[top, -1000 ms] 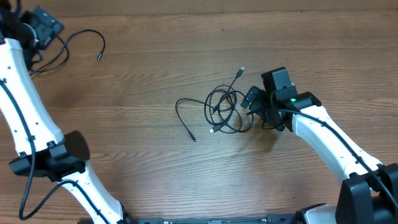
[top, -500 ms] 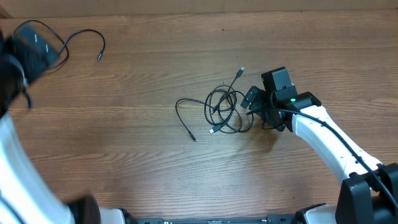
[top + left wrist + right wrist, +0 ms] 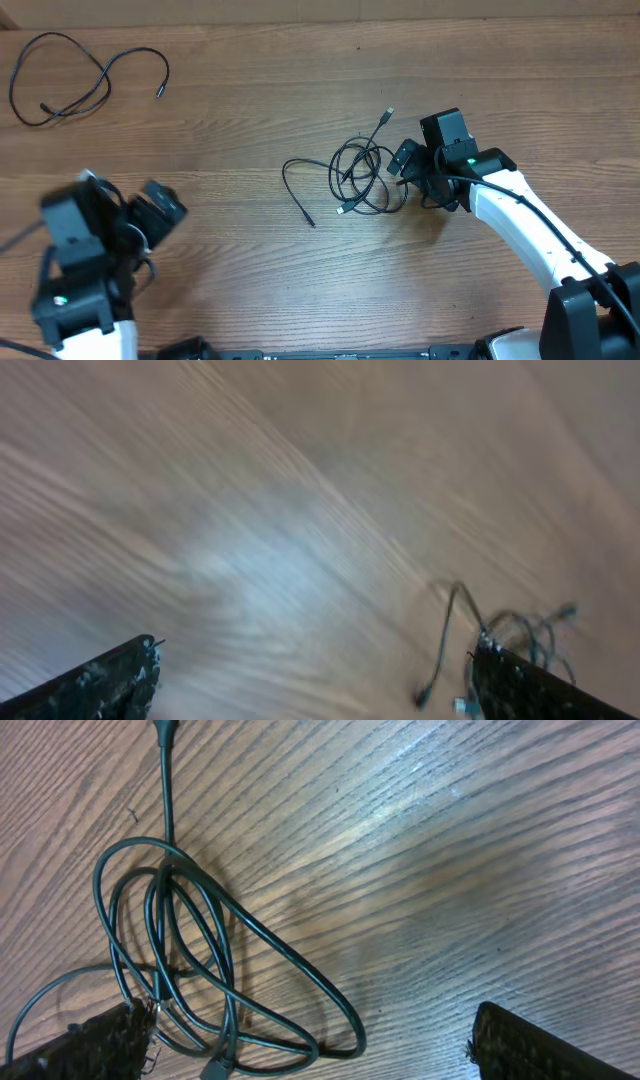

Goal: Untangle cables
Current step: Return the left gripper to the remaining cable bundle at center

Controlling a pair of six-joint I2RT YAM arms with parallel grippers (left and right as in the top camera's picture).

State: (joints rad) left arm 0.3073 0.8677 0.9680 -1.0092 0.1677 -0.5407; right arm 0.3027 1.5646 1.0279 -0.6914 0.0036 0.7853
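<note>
A tangled bundle of thin black cables (image 3: pixel 360 178) lies at the table's centre, with a silvery plug tip (image 3: pixel 389 112) pointing to the far side. One separate black cable (image 3: pixel 60 85) lies loose at the far left. My right gripper (image 3: pixel 408 172) is open just right of the bundle. In the right wrist view its jaws (image 3: pixel 310 1045) straddle the near loops of the bundle (image 3: pixel 190 950) without holding them. My left gripper (image 3: pixel 160 210) is blurred at the near left, open and empty. In the left wrist view (image 3: pixel 315 680) the bundle (image 3: pixel 510 630) shows far off.
A wooden table (image 3: pixel 250 280) carries everything. The right arm (image 3: pixel 530 235) runs from the near right corner towards the centre. The left arm's body (image 3: pixel 80 290) stands at the near left edge.
My left arm has swung from the far left corner down to the near left. The single cable now lies free there. The right arm and the bundle have not moved.
</note>
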